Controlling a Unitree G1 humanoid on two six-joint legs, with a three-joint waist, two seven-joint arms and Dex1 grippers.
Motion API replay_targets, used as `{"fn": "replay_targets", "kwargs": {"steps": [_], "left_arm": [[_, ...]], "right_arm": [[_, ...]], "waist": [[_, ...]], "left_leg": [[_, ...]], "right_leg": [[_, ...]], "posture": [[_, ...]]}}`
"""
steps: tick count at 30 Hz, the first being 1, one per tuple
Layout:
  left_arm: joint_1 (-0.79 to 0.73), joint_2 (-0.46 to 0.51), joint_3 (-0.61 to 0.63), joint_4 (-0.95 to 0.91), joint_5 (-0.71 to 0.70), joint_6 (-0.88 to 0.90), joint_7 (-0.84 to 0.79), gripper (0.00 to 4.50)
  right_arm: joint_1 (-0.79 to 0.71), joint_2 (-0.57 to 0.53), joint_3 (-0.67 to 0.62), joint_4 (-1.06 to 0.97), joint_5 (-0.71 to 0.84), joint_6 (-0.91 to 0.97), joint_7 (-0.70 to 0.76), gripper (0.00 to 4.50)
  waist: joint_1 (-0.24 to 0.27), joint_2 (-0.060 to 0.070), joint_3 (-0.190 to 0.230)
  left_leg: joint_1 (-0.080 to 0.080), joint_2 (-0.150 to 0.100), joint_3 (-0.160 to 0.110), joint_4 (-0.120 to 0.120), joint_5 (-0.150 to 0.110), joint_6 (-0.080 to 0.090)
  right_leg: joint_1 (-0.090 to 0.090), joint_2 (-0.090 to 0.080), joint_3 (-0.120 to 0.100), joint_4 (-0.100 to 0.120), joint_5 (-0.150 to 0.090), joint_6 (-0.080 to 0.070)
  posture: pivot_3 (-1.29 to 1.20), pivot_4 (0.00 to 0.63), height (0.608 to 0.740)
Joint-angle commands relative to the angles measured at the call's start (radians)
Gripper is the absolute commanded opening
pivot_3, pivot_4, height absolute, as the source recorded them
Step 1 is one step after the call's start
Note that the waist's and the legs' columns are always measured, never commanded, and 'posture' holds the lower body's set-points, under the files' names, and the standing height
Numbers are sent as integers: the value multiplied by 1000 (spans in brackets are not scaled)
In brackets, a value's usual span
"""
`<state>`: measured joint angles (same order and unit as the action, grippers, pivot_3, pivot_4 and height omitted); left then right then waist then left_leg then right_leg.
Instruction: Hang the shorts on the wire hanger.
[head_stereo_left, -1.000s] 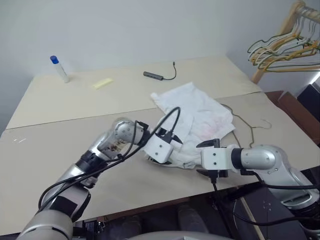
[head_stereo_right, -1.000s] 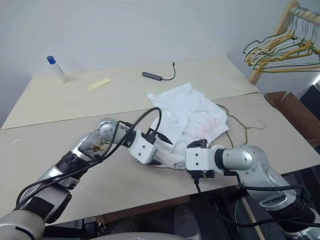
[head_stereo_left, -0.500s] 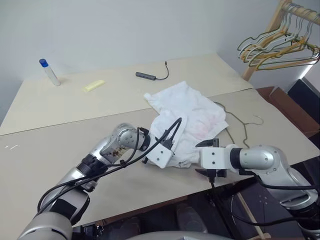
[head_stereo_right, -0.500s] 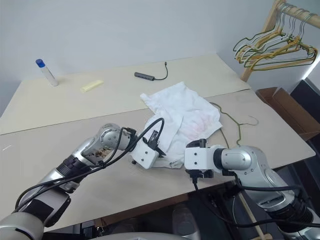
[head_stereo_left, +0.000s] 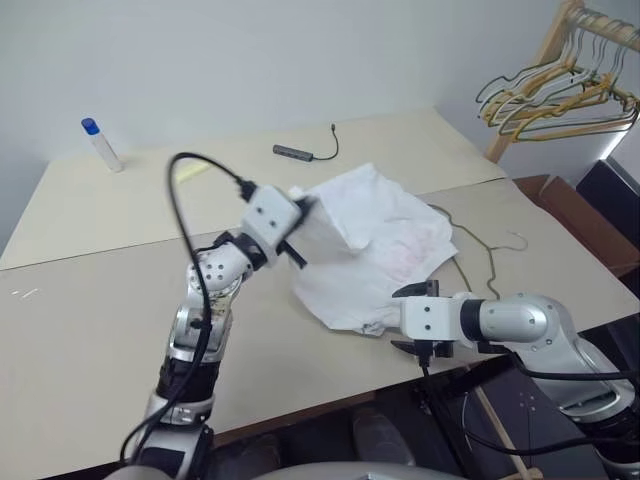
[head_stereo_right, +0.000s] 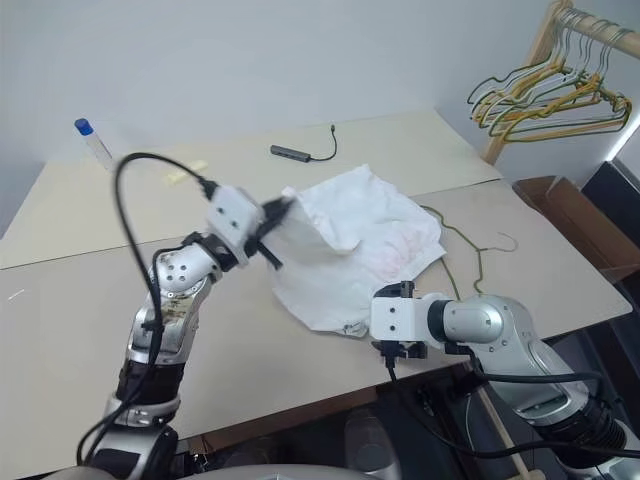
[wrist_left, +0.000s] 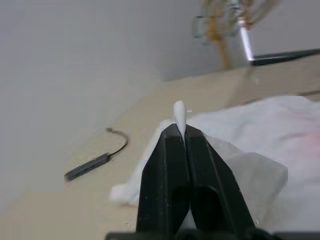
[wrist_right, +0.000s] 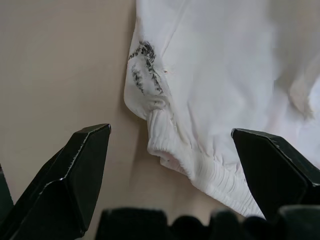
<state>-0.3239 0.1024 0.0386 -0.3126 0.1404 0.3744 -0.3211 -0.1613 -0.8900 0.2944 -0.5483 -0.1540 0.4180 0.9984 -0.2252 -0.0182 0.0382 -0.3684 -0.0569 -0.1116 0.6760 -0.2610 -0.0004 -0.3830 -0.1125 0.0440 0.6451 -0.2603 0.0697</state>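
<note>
**Shorts pinched and lifted at one edge by the left gripper**

Nearest the robot, the right gripper (wrist_right: 170, 150) is held low over the near edge of the table (head_stereo_left: 90, 320), its two black fingers (wrist_right: 82, 165) spread wide with nothing between them. Just beyond those fingers, the elastic waistband corner of the shorts (head_stereo_left: 375, 250) is seen lying on the table top, with a small dark printed mark on the fabric beside it.

Further in, the left gripper (head_stereo_left: 300, 215) is raised above the table and pointed roughly level. Its fingers (wrist_left: 172, 165) are pressed together, and a small fold of white fabric is clamped between them, the tip of the fold showing just past the fingertips. That edge of the shorts is drawn up off the table towards the gripper, while the rest of the garment is spread on the surface, a faint pink stain showing near its middle.

The wire hanger (head_stereo_left: 487, 255) is laid flat on the table at the right side of the shorts, partly covered by them, with its hook left clear near the table's right edge.

Beyond the shorts, a dark adapter with a short cable (head_stereo_left: 300, 151) is placed, and further left a yellow strip (head_stereo_right: 180, 173) and a blue-capped tube (head_stereo_left: 101, 145). In the far right corner, a bunch of hangers (head_stereo_left: 555, 95) is hung on a wooden rack.
</note>
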Motion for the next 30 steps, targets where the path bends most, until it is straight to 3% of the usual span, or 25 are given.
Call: {"fn": "replay_targets", "kwargs": {"steps": [1,6,9,12,15,21,24,27,30], "left_arm": [[82,-108,77,-126,114,166,267,29],[188,-261,82,-251,198,325,469,29],[213,-289,60,-301,193,418,527,29],[243,-277,27,-377,121,496,491,611],[252,-247,23,-414,85,543,481,1463],[246,-114,35,-481,53,574,408,3267],[247,-7,42,-548,-75,490,213,4135],[256,136,100,-552,-240,378,-26,4135],[258,272,140,-487,-335,275,-191,4135]], "right_arm": [[-6,-8,-27,-4,8,-11,0,4500],[-26,-8,-12,27,10,-40,17,4500],[-42,-6,-8,50,8,-57,25,4500],[-63,0,2,77,5,-78,33,4500],[-72,6,8,90,4,-88,34,4500],[-72,39,-15,92,50,-80,32,4500],[-72,64,-37,74,107,-68,41,4500],[-81,80,3,81,89,-66,35,4500],[-101,90,111,163,-53,-132,-7,4500]], "waist": [[9,0,-3],[52,-2,-5],[86,-3,-6],[118,-3,-6],[143,-3,-6],[163,-3,-6],[162,-3,-6],[162,-2,-6],[158,-1,-7]], "left_leg": [[0,0,0,0,0,0],[0,-1,0,1,-1,0],[0,-1,0,1,-1,0],[0,-1,1,1,-1,-2],[-1,-2,1,1,-2,-2],[-1,-3,3,1,-2,-2],[0,-2,4,1,-2,-2],[0,-1,4,1,-2,-3],[0,-1,5,1,-2,-3]], "right_leg": [[0,0,0,0,0,0],[0,1,-1,0,0,0],[0,1,-1,-1,0,-1],[0,1,-1,-1,0,-1],[-1,1,-1,-2,1,-1],[-1,2,-1,-2,1,-2],[-1,2,0,-2,1,-2],[-1,3,0,-2,1,-3],[-1,3,0,-3,1,-5]], "posture": [[-187,0,740],[-151,0,740],[-137,0,740],[-124,0,740],[-117,0,740],[-109,0,740],[-101,0,740],[-97,0,740],[-101,0,740]]}}
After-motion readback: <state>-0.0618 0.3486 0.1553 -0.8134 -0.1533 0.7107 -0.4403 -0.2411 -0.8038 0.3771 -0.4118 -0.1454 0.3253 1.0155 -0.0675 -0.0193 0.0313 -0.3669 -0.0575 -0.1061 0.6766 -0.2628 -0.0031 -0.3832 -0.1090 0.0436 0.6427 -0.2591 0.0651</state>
